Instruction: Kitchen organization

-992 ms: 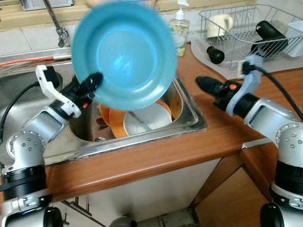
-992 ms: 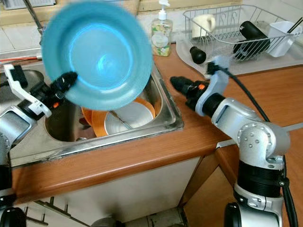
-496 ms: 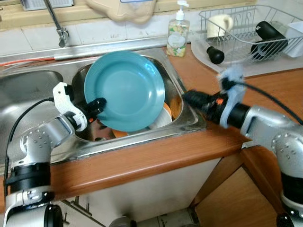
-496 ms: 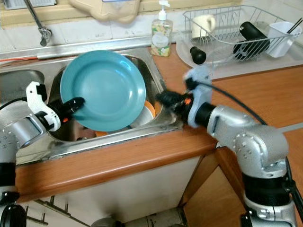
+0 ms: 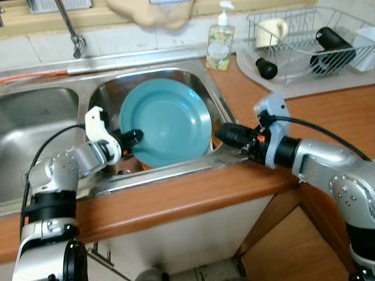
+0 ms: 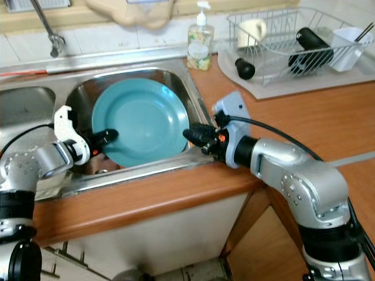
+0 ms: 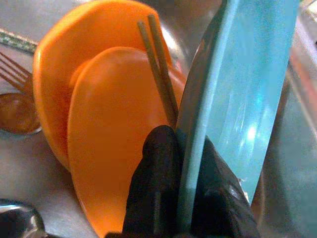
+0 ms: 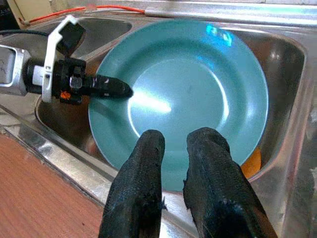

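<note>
Round teal plastic plate (image 5: pixel 167 122) now lowered into steel sink (image 5: pixel 94 93); my left gripper (image 5: pixel 130 139) still pinching rim, right gripper (image 5: pixel 224 135) fingers slightly parted, empty, closing in for handover.

Left arm bent low, reaching forward; left gripper (image 5: pixel 136 138) with fingers (image 7: pixel 153 198) pinched together on a thin rim. Right arm crosses inward from the right, elbow raised; right gripper (image 5: pixel 224 135) with fingers (image 8: pixel 136 198) slightly parted, holding nothing.
</note>
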Controlling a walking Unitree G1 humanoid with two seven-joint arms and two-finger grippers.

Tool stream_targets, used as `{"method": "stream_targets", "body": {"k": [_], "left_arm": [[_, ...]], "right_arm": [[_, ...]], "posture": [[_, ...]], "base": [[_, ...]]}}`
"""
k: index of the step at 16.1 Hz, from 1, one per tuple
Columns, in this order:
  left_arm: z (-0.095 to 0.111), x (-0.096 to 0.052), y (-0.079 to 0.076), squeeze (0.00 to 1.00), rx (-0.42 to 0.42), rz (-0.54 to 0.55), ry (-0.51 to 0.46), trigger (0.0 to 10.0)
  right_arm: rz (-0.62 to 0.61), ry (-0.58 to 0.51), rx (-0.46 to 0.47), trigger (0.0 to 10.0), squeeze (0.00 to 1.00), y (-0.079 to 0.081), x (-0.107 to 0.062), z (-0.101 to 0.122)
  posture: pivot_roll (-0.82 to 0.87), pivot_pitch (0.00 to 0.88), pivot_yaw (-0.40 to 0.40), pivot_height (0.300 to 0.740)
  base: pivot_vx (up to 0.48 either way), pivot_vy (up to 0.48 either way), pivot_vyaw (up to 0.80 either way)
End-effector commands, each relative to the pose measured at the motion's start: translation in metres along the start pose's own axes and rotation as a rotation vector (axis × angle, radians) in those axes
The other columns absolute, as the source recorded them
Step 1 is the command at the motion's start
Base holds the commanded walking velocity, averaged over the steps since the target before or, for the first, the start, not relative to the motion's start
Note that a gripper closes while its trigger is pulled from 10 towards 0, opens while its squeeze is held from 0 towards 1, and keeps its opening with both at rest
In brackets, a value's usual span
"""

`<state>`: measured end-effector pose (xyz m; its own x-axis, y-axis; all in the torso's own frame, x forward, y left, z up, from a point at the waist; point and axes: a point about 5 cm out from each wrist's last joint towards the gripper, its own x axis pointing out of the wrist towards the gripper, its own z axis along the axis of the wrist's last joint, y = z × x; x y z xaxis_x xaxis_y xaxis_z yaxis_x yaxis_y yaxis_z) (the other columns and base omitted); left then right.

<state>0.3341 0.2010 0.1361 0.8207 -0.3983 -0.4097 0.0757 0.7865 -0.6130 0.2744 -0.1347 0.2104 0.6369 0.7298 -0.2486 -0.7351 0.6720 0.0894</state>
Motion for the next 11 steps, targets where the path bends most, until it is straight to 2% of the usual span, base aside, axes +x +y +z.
{"method": "stream_targets", "body": {"k": [1,2,3,8,10,11], "left_arm": [[0.0066,0.0017,-0.0055,0.07,0.015,-0.015,-0.013,10.0],[0.0053,0.0039,-0.0062,0.94,0.009,-0.019,-0.007,10.0],[0.004,0.0061,-0.0061,1.0,0.009,-0.016,-0.002,10.0],[0.0039,0.0087,-0.0055,1.0,0.021,-0.02,-0.006,10.0],[0.01,0.0059,-0.006,1.0,0.097,-0.023,-0.078,10.0],[0.0104,0.0035,-0.0078,1.0,0.113,-0.05,-0.081,10.0]], "right_arm": [[0.013,-0.001,-0.037,10.0,0.0,0.0036,-0.0002,0.0022],[0.007,0.001,-0.035,10.0,0.0,0.0034,0.0004,0.0017],[0.002,0.004,-0.034,10.0,0.0,0.0033,0.0012,0.0013],[-0.011,0.01,-0.042,10.0,0.0,0.0021,0.0015,0.0007],[-0.022,-0.003,-0.037,10.0,0.0,0.0006,0.002,0.0017],[-0.092,-0.045,-0.015,10.0,1.0,-0.0047,0.0033,0.005]], "posture": [[-0.11,0.0,0.078,0.74],[-0.11,0.0,0.078,0.74],[-0.11,0.0,0.08,0.74],[-0.12,0.0,0.083,0.74],[-0.12,0.0,0.081,0.74],[-0.12,0.0,0.078,0.74]], "base": [[0.0,0.0,0.0],[0.0,0.0,0.0],[0.0,0.0,0.0],[0.0,0.0,0.0],[0.0,0.0,0.0],[0.0,0.0,0.0]]}}
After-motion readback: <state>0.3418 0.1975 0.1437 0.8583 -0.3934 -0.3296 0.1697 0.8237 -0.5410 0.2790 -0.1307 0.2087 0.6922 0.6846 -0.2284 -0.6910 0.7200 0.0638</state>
